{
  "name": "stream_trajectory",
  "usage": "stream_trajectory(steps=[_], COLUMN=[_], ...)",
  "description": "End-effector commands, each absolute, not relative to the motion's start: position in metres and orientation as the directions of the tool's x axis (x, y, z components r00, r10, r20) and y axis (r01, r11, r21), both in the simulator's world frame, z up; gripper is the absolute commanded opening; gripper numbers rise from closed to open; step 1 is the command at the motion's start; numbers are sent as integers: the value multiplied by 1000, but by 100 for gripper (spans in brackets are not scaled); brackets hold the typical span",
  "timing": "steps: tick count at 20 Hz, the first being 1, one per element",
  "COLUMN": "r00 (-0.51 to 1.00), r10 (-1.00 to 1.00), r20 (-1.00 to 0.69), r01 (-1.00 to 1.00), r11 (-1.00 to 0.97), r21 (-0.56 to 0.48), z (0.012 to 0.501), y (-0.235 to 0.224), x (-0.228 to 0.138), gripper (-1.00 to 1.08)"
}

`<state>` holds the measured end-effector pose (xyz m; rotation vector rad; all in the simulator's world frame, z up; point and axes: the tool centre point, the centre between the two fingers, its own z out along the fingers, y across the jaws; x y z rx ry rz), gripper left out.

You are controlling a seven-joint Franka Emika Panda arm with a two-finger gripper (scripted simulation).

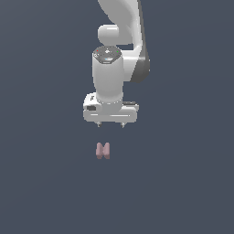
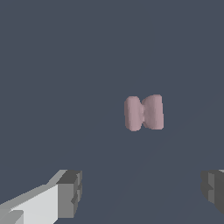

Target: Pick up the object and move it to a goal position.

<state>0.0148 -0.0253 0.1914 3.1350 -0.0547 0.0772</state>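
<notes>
Object [image 1: 103, 150] lies alone on the dark floor [image 1: 41, 183], jaws spread wide, empty, apart from it.

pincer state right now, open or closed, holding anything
White pincer: open, holding nothing; the tiny pale pink bow-tie-shaped piece lies apart from its fingers.

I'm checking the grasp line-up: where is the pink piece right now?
In the exterior view the pink piece lies on the dark surface just below the open end effector, slightly toward that view's left of its centre and not touching it.
</notes>
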Motion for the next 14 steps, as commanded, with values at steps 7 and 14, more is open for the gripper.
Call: stream_trajectory(steps=[7, 14], r00=[998, 997], r10=[-34, -34], r20=[61, 66], r01=[-34, -33], r11=[-999, -999], r21=[-8, -13], z=[201, 204], y=[-18, -15], x=[19, 21], gripper=[100, 100])
